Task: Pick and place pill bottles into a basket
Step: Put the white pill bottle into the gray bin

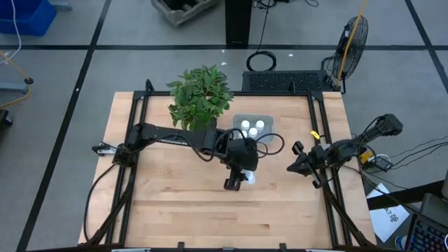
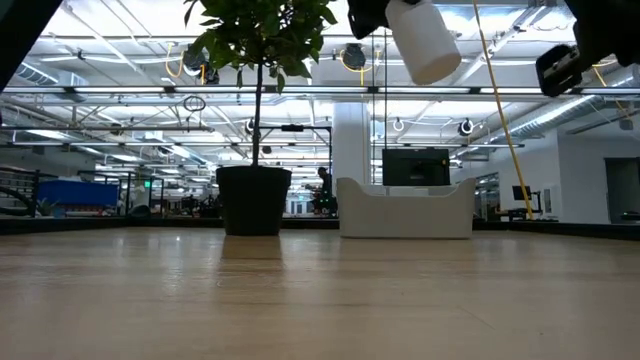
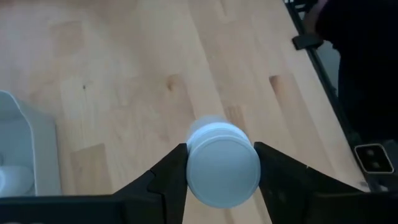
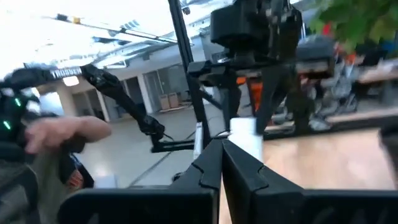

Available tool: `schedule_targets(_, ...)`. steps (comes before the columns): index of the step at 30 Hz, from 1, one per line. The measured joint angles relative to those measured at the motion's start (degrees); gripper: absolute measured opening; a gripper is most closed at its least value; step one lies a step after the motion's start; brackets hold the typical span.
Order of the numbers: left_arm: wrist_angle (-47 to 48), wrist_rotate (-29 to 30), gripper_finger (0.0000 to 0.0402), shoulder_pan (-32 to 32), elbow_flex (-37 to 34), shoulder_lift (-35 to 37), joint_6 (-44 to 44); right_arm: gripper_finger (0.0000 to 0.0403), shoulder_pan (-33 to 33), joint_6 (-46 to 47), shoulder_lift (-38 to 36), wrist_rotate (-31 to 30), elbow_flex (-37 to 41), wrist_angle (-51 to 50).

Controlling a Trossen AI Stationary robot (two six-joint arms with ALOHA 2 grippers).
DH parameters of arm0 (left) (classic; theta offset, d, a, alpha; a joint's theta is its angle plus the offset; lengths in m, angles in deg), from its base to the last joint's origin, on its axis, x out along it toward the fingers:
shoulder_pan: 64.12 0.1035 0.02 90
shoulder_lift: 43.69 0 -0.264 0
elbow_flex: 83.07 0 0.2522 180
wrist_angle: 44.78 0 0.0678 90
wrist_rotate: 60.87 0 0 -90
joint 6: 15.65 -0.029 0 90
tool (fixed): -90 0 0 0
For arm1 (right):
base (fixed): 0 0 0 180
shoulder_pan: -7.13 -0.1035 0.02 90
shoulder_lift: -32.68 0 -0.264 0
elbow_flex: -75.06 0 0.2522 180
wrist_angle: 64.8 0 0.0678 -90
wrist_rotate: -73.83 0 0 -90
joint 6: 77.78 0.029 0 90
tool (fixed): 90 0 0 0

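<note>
A: Where's the left gripper (image 1: 243,179)?

B: Above the middle of the tabletop (image 1: 175,210), just in front of the basket (image 1: 269,123). Its jaws are clenched on a pill bottle (image 3: 222,164), one finger on each side. In the low view that pill bottle (image 2: 424,40) hangs tilted, well clear of the wood.

A: And the basket itself?

B: It sits near the far edge, right beside the potted plant (image 1: 201,95). Four other bottles (image 1: 252,127) stand inside it, white caps up. From table height the basket (image 2: 405,210) shows as a pale bin next to the dark pot (image 2: 253,200).

A: The right gripper (image 1: 295,166)?

B: Over the tabletop's right side, near the frame rail, well apart from the bottles. Its wrist view shows the jaws pressed together with nothing between them
</note>
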Motion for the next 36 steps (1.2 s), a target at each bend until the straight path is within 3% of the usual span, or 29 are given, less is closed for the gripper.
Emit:
schedule_targets(4, -2.3, 0.7, 0.0165, 0.0, -2.2, 0.1, -0.2, 0.0004, 0.0, 9.6, 2.2, 0.4, 0.0, -2.9)
schedule_targets(15, -16.1, 2.2, 0.0176, -2.0, -17.0, -0.1, 5.5, 0.0004, 0.0, 9.9, 7.6, 0.5, 0.0, -3.6)
schedule_targets(19, -15.4, 6.2, 0.0165, -2.3, -21.2, -0.1, 6.9, 0.0004, -0.3, 10.3, 8.6, 0.5, 0.0, -3.0)
schedule_targets(25, -7.9, 10.5, 0.0174, -3.8, -21.4, 0.0, 7.3, 0.0004, -2.6, 11.5, 10.2, 0.5, 0.0, -2.5)
schedule_targets(36, -6.3, 10.2, 0.0165, -5.3, -21.4, -1.8, 6.3, 0.0004, -7.1, 12.9, 13.7, 0.1, 0.0, 2.3)
